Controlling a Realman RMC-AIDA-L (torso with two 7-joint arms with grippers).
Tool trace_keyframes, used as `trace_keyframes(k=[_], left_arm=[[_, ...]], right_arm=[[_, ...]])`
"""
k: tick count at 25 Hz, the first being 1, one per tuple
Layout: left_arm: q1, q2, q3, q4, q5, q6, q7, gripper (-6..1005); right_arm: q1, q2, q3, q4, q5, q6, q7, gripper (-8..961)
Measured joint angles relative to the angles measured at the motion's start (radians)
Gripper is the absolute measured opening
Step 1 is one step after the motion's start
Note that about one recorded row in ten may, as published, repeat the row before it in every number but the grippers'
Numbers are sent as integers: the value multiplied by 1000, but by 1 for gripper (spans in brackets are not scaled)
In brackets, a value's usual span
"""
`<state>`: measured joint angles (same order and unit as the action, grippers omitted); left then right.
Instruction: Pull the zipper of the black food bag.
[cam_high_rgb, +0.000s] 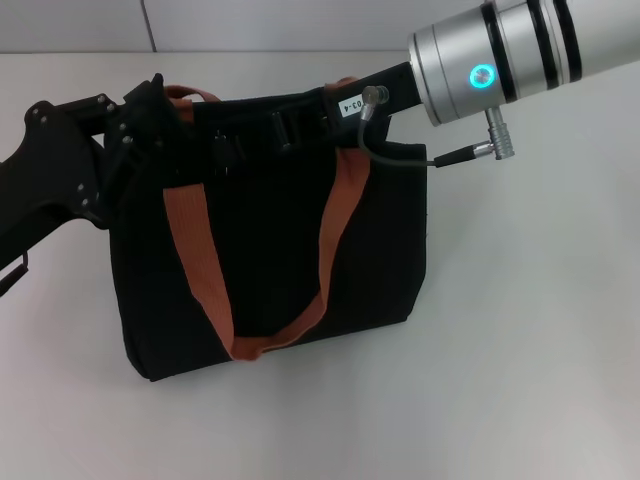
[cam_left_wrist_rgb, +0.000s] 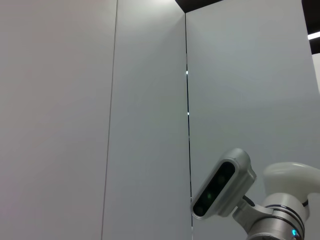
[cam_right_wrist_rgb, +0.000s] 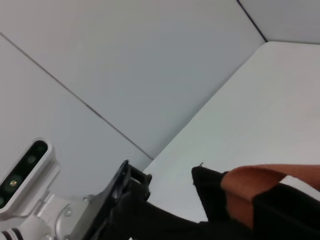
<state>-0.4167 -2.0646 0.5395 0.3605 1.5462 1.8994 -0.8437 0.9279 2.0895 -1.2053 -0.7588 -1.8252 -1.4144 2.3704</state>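
The black food bag (cam_high_rgb: 270, 260) stands upright mid-table, one rust-orange handle (cam_high_rgb: 205, 270) hanging down its front. My left gripper (cam_high_rgb: 150, 108) is at the bag's top left corner, beside the other handle (cam_high_rgb: 190, 95). My right gripper (cam_high_rgb: 290, 125) reaches in from the right along the bag's top edge, black against black fabric. The zipper is hidden there. The right wrist view shows a bag corner (cam_right_wrist_rgb: 210, 187), an orange handle (cam_right_wrist_rgb: 265, 182) and the left gripper (cam_right_wrist_rgb: 127, 182) farther off. The left wrist view shows only wall panels and the right arm's wrist camera (cam_left_wrist_rgb: 222, 182).
The bag sits on a white table (cam_high_rgb: 520, 350), with bare surface in front of it and to its right. A grey panelled wall (cam_high_rgb: 300, 25) runs along the back. The right arm's silver wrist (cam_high_rgb: 500, 60) and its cable (cam_high_rgb: 400, 155) overhang the bag's top right corner.
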Motion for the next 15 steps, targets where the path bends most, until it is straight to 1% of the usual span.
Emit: trace_keyframes(k=[5, 10, 12, 15], left_arm=[[2, 1, -1, -7, 0, 6, 0, 45], [5, 2, -1, -9, 0, 7, 0, 45], [5, 2, -1, -9, 0, 7, 0, 46], [7, 2, -3, -9, 0, 8, 0, 46]], right_arm=[[-4, 0, -27, 4, 22, 25, -12, 63], [-15, 0, -40, -4, 22, 33, -25, -3], [-30, 0, -43, -26, 18, 37, -23, -2], [-75, -2, -44, -98, 5, 44, 8, -1]])
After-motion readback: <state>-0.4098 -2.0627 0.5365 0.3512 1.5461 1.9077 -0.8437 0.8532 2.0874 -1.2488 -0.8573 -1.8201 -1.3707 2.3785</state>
